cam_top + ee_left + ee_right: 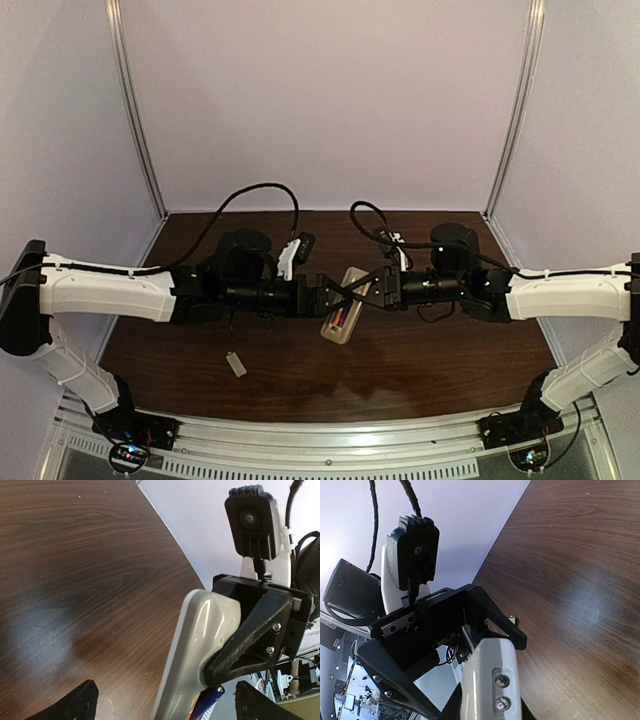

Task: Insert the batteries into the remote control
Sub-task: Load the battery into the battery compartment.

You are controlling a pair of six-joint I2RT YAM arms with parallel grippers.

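The remote control (pixel 345 306) hangs tilted above the table's middle, bay side up. My right gripper (pixel 358 293) is shut on its far end. In the left wrist view its black finger (pixel 255 635) presses on the beige back (pixel 200 640). Batteries (pixel 337 320) lie in the bay, and one blue and orange end (pixel 207 704) shows below that finger. My left gripper (pixel 333 299) stands open around the remote's near part, with fingertips (pixel 75 705) wide on either side. In the right wrist view the remote's end (pixel 490 680) fills the bottom, and my right gripper (pixel 487 711) is mostly hidden behind it.
A small flat grey cover piece (pixel 236 364) lies on the dark wood table (pixel 440 350) at the front left. White walls with metal corner posts (pixel 138 110) close off the back and sides. Black cables (pixel 262 190) loop over both wrists.
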